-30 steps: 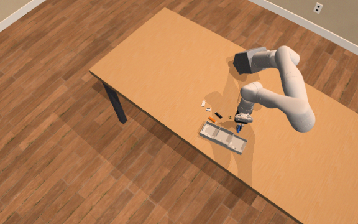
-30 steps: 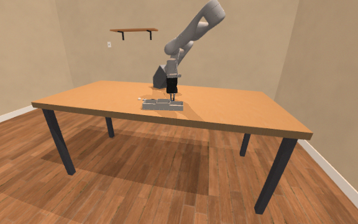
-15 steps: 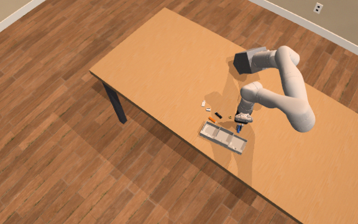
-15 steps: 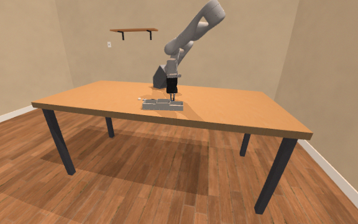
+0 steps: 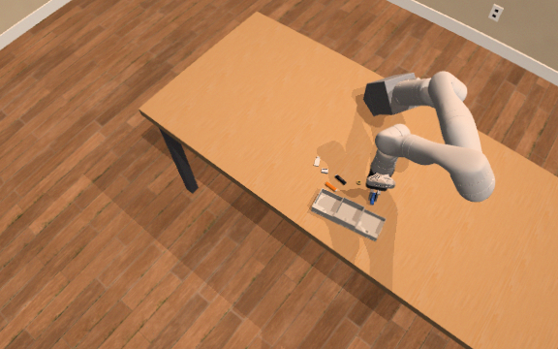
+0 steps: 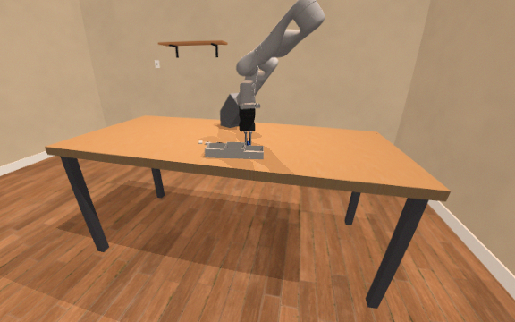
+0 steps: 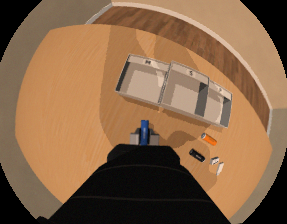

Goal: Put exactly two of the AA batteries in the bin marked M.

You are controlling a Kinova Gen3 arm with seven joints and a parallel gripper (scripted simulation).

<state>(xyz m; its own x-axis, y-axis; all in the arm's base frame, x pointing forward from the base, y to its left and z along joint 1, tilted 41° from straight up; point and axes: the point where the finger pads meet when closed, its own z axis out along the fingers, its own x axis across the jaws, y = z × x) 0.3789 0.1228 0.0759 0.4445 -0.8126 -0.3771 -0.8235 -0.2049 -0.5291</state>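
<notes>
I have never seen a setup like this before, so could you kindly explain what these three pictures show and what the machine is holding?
It is one pale jointed robot arm bolted to a wooden table. One picture looks down from above, one looks across the room from the side, and the round one comes from a camera on the arm's wrist. At the arm's tip is a two-finger gripper, shut on a small blue object just beside a grey tray with three compartments, all seemingly empty. Nearby on the table lie an orange piece, a black piece and two small white pieces; they are too small to identify.
</notes>
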